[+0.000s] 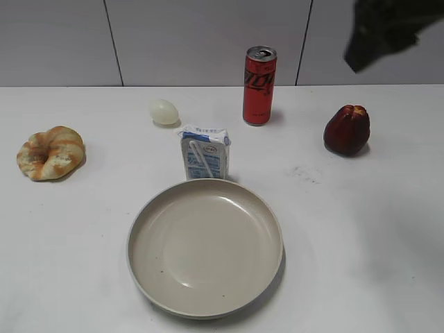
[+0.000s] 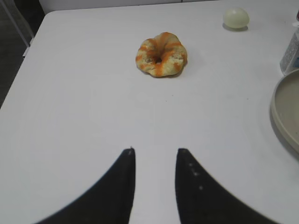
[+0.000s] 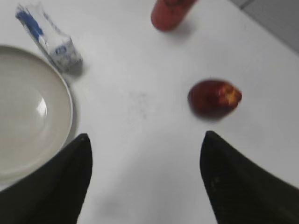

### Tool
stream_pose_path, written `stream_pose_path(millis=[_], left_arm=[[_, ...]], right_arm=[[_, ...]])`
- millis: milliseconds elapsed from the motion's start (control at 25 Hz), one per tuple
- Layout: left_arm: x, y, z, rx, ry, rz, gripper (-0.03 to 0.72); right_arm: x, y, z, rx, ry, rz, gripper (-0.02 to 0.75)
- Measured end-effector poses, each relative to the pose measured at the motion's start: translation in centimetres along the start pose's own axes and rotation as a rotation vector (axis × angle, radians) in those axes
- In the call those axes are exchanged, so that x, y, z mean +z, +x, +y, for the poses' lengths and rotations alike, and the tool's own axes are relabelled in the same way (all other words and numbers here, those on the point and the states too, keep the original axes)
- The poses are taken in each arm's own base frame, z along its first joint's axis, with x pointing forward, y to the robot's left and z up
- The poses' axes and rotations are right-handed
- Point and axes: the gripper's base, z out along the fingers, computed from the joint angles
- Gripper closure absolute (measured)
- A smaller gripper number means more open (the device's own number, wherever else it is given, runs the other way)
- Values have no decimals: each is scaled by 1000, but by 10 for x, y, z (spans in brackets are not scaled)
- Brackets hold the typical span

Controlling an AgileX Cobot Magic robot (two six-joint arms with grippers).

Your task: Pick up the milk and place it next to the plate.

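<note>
White tabletop [image 1: 374,236] carries everything here, and judged from how things lie, the placing looks done or nearly so: the small white-and-blue milk carton with its attached straw [image 1: 205,152] stands upright at the centre of the exterior view, right against the far rim of the large round beige plate [image 1: 206,248], with no gripper on it. Whether carton and rim actually touch I cannot tell; in the right wrist view the carton [image 3: 49,39] sits at the upper left, just past the plate's edge [image 3: 63,100]. What may be left is only for the arms to clear away. Going left to right across the exterior view, the count is: one golden, orange-streaked ring-shaped pastry [image 1: 50,152] at the left edge, one pale egg [image 1: 164,112] at upper centre-left, one milk carton, one plate filling the lower centre, one tall red soda can [image 1: 259,85] at upper centre, and one dark red wax-apple-like fruit [image 1: 347,130] at the right. Two grippers: the left gripper [image 2: 155,161] hangs over bare table at the bottom of its own view, its dark fingers a narrow gap apart with nothing between them; the right gripper [image 3: 145,144] is spread wide and empty, high above the table, showing only as a dark shape in the exterior view's upper right corner [image 1: 388,31].
</note>
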Motion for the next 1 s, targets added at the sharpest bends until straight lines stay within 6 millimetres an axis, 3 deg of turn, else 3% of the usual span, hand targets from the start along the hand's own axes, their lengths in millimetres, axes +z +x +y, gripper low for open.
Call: stream_pose_path(millis=[320,560,760,1000], left_arm=[[0,0,0,0,0,0,459],[0,0,0,0,0,0,459],[0,0,0,0,0,0,459],[0,0,0,0,0,0,458]], right_arm=[[-25,144,24,109,-70,76,195],[-35,219,33,115,-51,-103,195],[-31,257,38,113,-37,-215,195],[-33,266,39,111,-27,-317,199]])
